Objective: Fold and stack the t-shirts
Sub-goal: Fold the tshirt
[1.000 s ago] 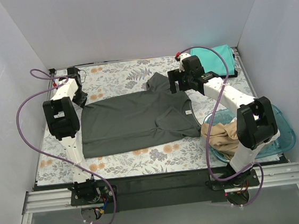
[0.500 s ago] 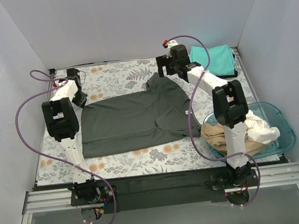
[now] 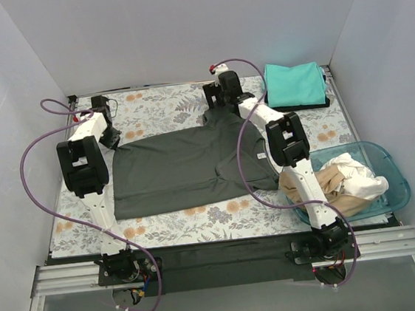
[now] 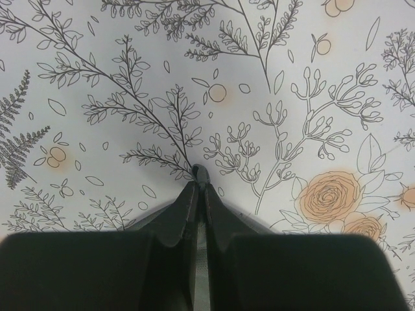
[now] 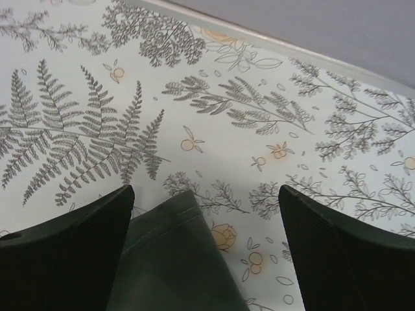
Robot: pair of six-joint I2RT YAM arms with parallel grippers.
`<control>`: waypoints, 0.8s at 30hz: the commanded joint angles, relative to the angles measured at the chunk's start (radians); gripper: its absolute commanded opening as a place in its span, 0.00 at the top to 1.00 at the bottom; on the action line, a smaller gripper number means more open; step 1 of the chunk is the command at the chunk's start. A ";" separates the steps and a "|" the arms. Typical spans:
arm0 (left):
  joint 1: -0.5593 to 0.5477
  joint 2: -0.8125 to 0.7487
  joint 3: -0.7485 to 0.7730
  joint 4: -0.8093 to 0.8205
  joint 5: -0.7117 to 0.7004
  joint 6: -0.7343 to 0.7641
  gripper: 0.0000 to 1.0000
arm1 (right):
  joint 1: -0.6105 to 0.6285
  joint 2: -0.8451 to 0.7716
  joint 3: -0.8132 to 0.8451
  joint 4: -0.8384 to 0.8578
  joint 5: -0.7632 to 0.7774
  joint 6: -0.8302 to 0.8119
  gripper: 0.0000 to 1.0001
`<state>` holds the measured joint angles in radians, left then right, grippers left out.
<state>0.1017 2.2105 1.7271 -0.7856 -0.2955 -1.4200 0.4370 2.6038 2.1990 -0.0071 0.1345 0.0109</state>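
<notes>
A dark grey t-shirt (image 3: 186,165) lies spread on the flowered table, its neck label (image 3: 262,155) at the right. My left gripper (image 3: 109,138) is shut on the shirt's far left corner; the left wrist view shows the pinched cloth at the fingertips (image 4: 200,175). My right gripper (image 3: 217,102) is open over the shirt's far sleeve, whose hemmed tip (image 5: 170,253) lies between the wide-apart fingers (image 5: 71,253). A folded teal t-shirt (image 3: 295,82) lies at the far right. Tan (image 3: 319,188) and white (image 3: 354,173) t-shirts fill the basin.
A translucent blue plastic basin (image 3: 396,187) stands at the near right. A dark board (image 3: 313,104) lies under the teal shirt. White walls close the table on three sides. The metal rail (image 3: 219,262) runs along the near edge.
My right arm has swung left and away from the basin, bringing its open gripper over the shirt's far sleeve. The left arm has not moved.
</notes>
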 commanded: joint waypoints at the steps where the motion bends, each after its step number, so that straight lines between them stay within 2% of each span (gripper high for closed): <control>1: -0.007 -0.023 -0.043 -0.004 0.062 0.003 1.00 | 0.031 -0.014 0.016 0.039 0.059 -0.058 0.02; 9: -0.007 -0.025 -0.064 0.006 0.055 0.004 1.00 | 0.035 -0.019 -0.004 -0.046 0.117 -0.037 0.11; 15: -0.007 -0.041 -0.055 0.008 0.059 0.003 1.00 | 0.036 -0.017 0.002 -0.122 0.086 -0.063 0.16; 16: -0.007 -0.043 -0.055 0.009 0.058 0.003 1.00 | 0.034 -0.017 0.004 -0.128 0.086 -0.063 0.19; 17: -0.007 -0.044 -0.057 0.008 0.056 0.003 1.00 | 0.035 -0.017 0.004 -0.131 0.079 -0.066 0.27; 19: -0.007 -0.052 -0.063 0.009 0.053 0.003 1.00 | 0.034 -0.017 0.002 -0.137 0.074 -0.065 0.35; 20: -0.007 -0.054 -0.066 0.011 0.052 0.003 1.00 | 0.034 -0.019 -0.001 -0.140 0.071 -0.065 0.44; 24: -0.007 -0.054 -0.061 -0.004 0.035 0.003 1.00 | 0.028 -0.031 -0.019 -0.145 0.051 -0.049 0.57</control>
<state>0.1020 2.1887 1.6909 -0.7513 -0.2871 -1.4170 0.4747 2.6095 2.1948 -0.0971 0.1978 -0.0341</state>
